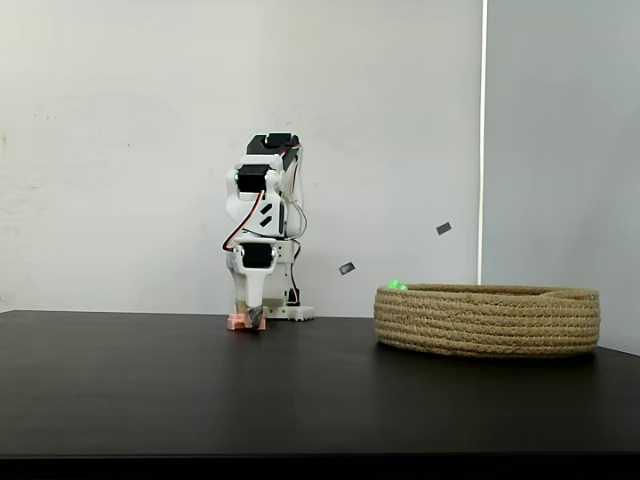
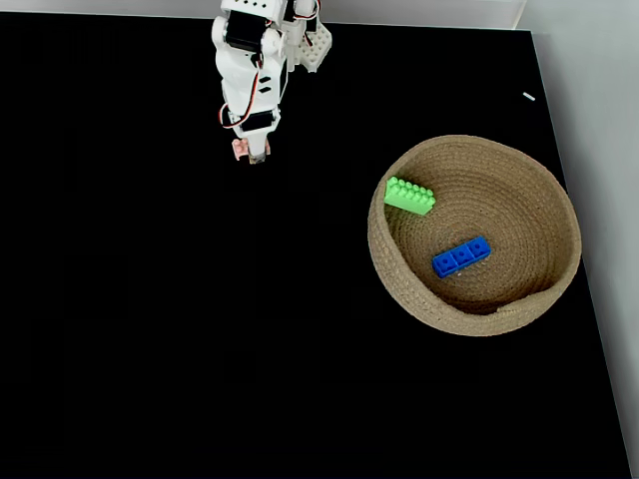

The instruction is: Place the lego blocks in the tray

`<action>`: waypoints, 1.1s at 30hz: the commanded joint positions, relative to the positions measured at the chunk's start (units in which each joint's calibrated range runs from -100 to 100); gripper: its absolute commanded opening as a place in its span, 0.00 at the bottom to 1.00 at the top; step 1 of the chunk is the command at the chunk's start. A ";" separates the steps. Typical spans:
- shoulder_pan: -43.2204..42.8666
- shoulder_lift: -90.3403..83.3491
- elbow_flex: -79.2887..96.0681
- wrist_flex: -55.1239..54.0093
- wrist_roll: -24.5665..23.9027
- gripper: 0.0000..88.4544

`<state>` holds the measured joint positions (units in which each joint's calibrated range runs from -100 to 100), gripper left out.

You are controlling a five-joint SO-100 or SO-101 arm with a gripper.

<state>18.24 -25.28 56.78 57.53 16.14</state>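
Fingers [image 1: 250, 320] lowered to the bench [image 1: 150, 390], closed around the salmon-pink brick [image 1: 238, 321], which sits on the surface left of centre in the side-on fixed view; contact appears made, lift not yet evident; arm [image 2: 250, 70] folded steeply above. Tray [image 2: 559, 289] stands well apart to the right; green brick [image 2: 409, 195] and blue brick [image 2: 461, 256] lie inside it. Judgement: two of three placed; the pink one remains to be carried across and released.
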 commanded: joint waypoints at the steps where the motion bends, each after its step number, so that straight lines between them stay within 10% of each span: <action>1: -3.07 1.20 -15.42 5.65 -5.67 0.00; 20: -37.28 7.99 -53.45 7.90 -26.72 0.00; 27: -43.06 13.24 -52.72 5.32 -26.81 0.38; 33: -42.48 14.18 -50.99 1.40 -27.45 0.45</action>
<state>-24.67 -10.18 7.73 60.70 -11.06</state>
